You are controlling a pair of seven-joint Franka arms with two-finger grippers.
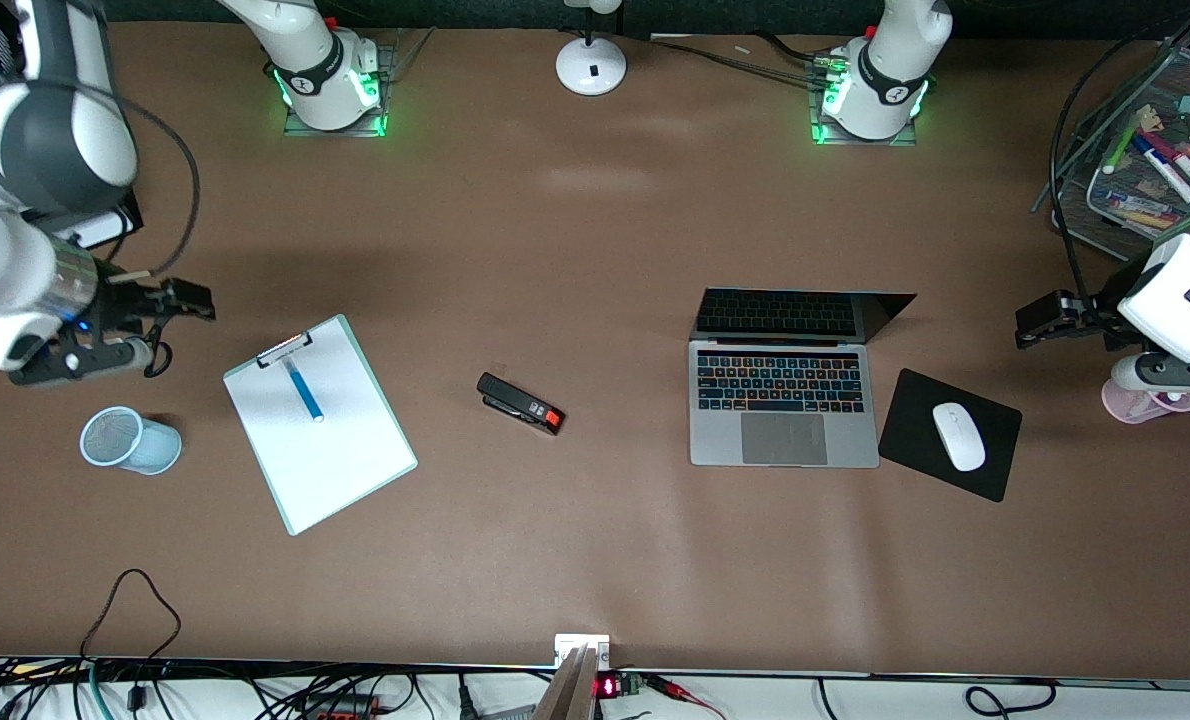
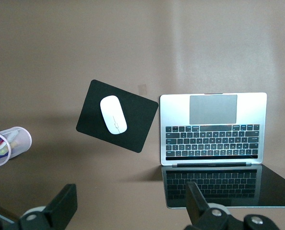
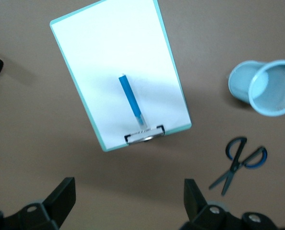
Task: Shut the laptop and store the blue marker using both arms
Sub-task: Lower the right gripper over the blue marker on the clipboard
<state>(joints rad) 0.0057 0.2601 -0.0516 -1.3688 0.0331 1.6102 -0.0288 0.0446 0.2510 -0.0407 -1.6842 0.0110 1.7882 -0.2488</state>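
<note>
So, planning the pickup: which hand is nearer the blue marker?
Right. The right hand hovers beside the clipboard holding the blue marker; the left hand hangs past the laptop.

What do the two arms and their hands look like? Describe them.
Both arms are glossy white with dark grey joints; their bases glow green. The right arm trails a black cable. The right hand and left hand are black, each with two blocky fingers.

Scissors (image 3: pixel 239 163) hidden under the right arm in front view, laptop (image 2: pixel 219 143) screen edge cropped in left wrist view
</note>
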